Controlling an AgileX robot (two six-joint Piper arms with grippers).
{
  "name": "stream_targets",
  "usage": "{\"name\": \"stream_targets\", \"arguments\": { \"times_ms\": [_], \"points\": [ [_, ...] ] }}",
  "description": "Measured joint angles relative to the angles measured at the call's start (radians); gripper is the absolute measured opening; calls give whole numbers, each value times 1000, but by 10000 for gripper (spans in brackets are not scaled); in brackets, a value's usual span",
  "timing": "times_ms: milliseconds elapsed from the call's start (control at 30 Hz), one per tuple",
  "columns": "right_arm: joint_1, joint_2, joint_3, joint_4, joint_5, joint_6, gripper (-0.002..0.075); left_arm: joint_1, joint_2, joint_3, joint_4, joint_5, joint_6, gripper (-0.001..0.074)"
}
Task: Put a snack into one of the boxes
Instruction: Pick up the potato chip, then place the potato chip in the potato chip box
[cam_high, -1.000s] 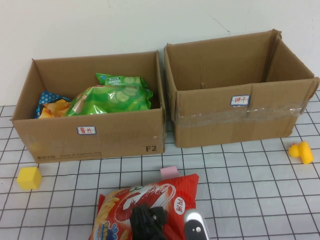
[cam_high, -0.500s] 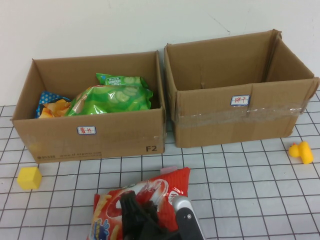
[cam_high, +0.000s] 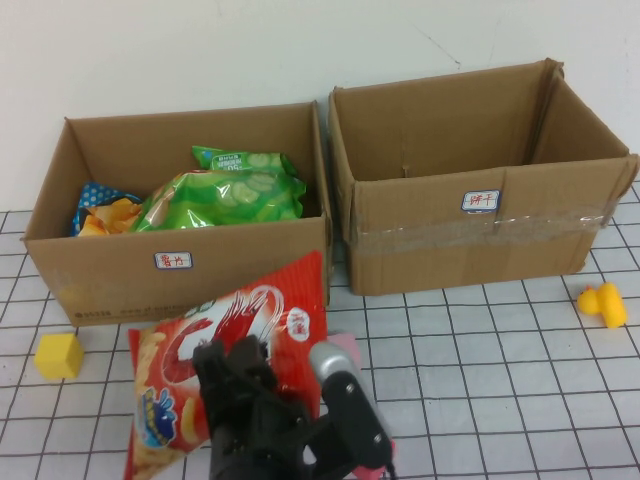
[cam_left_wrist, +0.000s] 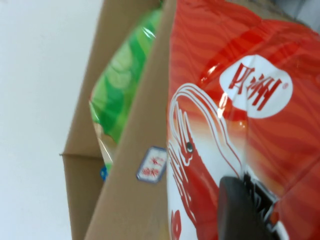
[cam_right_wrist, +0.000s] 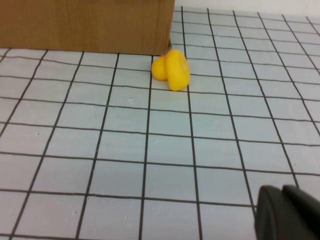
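A plain white wall (cam_high: 200, 50) rises behind a black-gridded white table (cam_high: 500, 380)

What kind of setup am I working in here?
Likely a lab sorting bench: a grid-marked tabletop against a plain wall, two labelled cardboard boxes and toy blocks. The left gripper holds a red snack bag; the right gripper hangs near a yellow toy.

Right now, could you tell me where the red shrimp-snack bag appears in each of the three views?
High view: red snack bag is lower centre, lifted by the left hand, in front of the left box.
Left wrist view: the bag fills the right side.
Right wrist view: not in it; the right hand is over the bare table.
Shared landmark: the left box's label.
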Motion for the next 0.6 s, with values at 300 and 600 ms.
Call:
{"name": "stream_targets", "arguments": {
  "times_ms": [300,600],
  "points": [
    [0,0,0,0,0,0,-1,0,-107,-160,24,12,79,250],
    [0,0,0,0,0,0,-1,105,-219,-438,-54,-38,436,250]
  ]
}}
